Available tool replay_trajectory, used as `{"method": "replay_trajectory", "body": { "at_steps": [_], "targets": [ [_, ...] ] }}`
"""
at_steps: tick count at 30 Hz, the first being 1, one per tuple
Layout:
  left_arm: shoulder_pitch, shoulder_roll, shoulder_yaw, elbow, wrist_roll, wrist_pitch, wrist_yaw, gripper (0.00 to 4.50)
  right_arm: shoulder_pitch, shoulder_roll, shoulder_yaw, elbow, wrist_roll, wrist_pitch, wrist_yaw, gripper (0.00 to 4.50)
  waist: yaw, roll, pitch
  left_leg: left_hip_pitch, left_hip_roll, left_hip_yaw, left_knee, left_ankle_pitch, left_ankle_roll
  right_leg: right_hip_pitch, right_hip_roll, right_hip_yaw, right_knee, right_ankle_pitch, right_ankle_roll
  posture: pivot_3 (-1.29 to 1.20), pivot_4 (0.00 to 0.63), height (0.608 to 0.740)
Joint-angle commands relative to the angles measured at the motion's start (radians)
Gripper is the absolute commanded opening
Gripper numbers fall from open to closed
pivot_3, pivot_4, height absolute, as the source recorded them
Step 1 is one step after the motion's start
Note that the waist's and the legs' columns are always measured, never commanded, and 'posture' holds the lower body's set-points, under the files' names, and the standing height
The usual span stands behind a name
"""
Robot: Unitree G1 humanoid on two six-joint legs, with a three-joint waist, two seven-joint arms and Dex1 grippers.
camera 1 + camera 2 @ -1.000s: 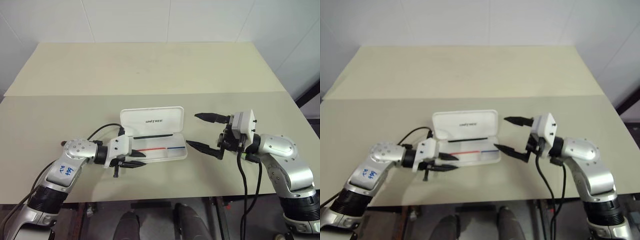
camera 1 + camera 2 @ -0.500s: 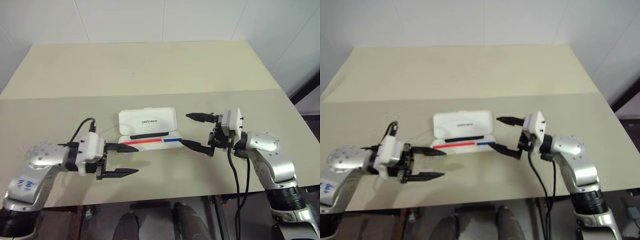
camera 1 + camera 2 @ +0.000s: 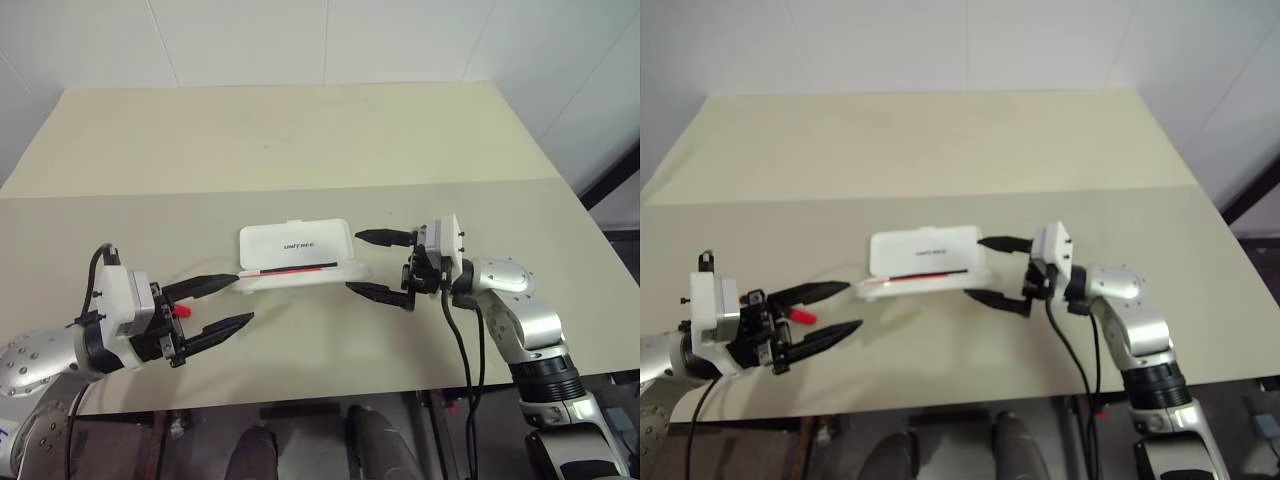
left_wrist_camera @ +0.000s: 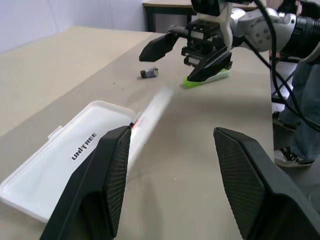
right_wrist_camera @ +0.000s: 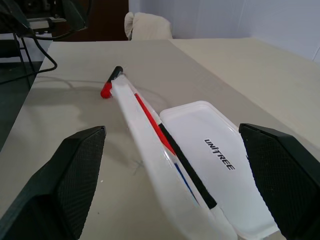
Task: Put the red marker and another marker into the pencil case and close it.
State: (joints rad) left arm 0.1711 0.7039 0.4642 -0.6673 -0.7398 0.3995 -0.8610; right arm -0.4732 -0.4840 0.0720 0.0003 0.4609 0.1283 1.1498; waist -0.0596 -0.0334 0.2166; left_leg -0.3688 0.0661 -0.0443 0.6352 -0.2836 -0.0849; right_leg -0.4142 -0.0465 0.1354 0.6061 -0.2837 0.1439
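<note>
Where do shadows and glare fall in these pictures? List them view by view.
Left eye view: the light is soft and even with no glare, and the pencil case throws only a faint shadow on the table. Right wrist view: a pale grey shadow lies on the table near the red marker. Left wrist view: the case's white lid shows no glare, and its print reads cleanly.

The pencil case (image 5: 200,165) is seen lying open on the table (image 5: 75,125), lid laid flat. The red marker (image 5: 111,82) is seen at the tray's far end, apparently outside it.
</note>
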Motion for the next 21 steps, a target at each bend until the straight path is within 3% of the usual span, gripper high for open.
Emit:
{"method": "replay_trajectory", "body": {
  "at_steps": [1,3,6,11,16,21],
  "targets": [
    [0.01,-0.072,0.067,-0.04,-0.059,0.019,0.158,3.92,-0.023,0.0,-0.011,-0.011,0.005,-0.016,0.015,4.5,0.0,0.0,0.0,0.0,0.0,0.0,0.0,0.0,0.0,0.0,0.0,0.0,0.0,0.0,0.0,0.0,0.15,0.74],
    [0.032,-0.155,0.096,-0.053,-0.019,0.022,0.306,4.46,-0.025,0.0,-0.009,-0.008,0.005,-0.015,0.022,4.5,0.0,0.0,0.0,0.0,0.0,0.0,0.001,0.0,0.0,0.0,0.0,0.0,0.001,0.0,0.0,0.0,0.15,0.74],
    [0.052,-0.228,0.106,-0.084,0.013,0.021,0.432,4.46,-0.027,0.0,-0.011,-0.004,0.005,-0.014,0.027,4.5,0.0,0.0,0.0,0.0,0.0,0.0,0.001,0.0,0.0,0.0,0.0,0.0,0.0,0.003,0.005,0.0,0.15,0.74],
    [0.104,-0.451,0.068,-0.199,0.157,0.153,0.877,4.46,-0.022,-0.003,-0.014,0.0,0.005,-0.013,0.035,4.5,0.001,-0.002,-0.001,0.0,0.0,0.0,0.002,0.0,0.0,0.001,0.0,0.0,-0.001,0.004,0.006,0.0,0.15,0.74],
    [0.164,-0.573,-0.022,-0.313,0.227,0.26,1.071,4.46,-0.018,-0.013,-0.018,-0.003,0.006,-0.006,0.042,4.5,0.003,-0.002,-0.001,0.0,0.0,0.0,0.003,-0.001,-0.001,0.001,0.0,0.0,-0.001,0.004,0.007,0.0,0.15,0.74],
    [0.117,-0.666,0.018,-0.32,0.222,0.368,1.242,4.46,-0.016,-0.013,-0.015,-0.014,0.005,0.003,0.035,4.5,0.0,-0.002,-0.001,-0.001,0.0,0.0,0.01,-0.001,-0.002,0.004,0.0,0.001,-0.003,-0.002,-0.003,0.0,0.15,0.74]
  ]
}}
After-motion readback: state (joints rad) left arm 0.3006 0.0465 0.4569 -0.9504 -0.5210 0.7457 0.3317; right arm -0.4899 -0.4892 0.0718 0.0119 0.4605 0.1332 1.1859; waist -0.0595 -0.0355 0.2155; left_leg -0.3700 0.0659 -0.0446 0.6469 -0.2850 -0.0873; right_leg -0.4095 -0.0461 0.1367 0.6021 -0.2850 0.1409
